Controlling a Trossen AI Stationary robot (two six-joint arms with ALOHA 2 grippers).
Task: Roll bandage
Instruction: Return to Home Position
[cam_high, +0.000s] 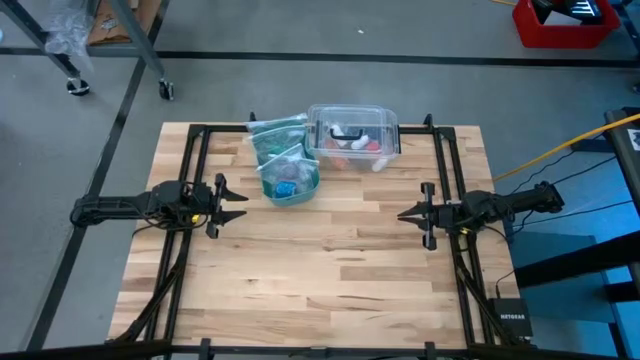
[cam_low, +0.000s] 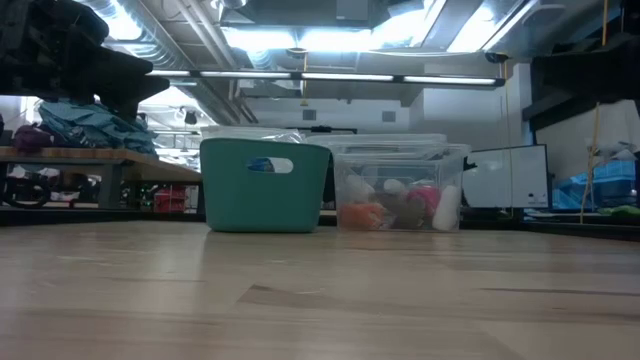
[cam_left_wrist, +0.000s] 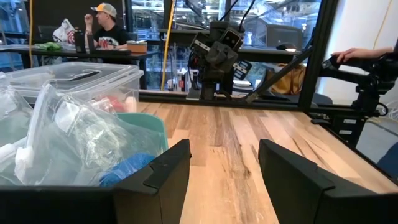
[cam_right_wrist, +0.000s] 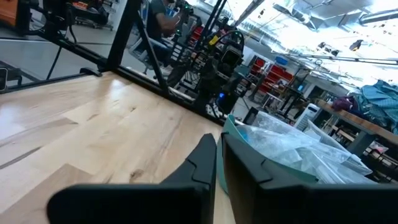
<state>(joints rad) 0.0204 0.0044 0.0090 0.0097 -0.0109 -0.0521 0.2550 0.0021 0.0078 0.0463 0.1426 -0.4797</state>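
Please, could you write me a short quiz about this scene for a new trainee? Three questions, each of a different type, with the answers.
1. True or false: the small bright blue bandage lies in the teal plastic bin.
2. Which gripper has its fingers open? A) the left gripper B) the right gripper C) both
3. Short answer: which container holds the pink-red and white items?

Key: 1 true. 2 A. 3 the clear plastic box with a lid, beside the bin.
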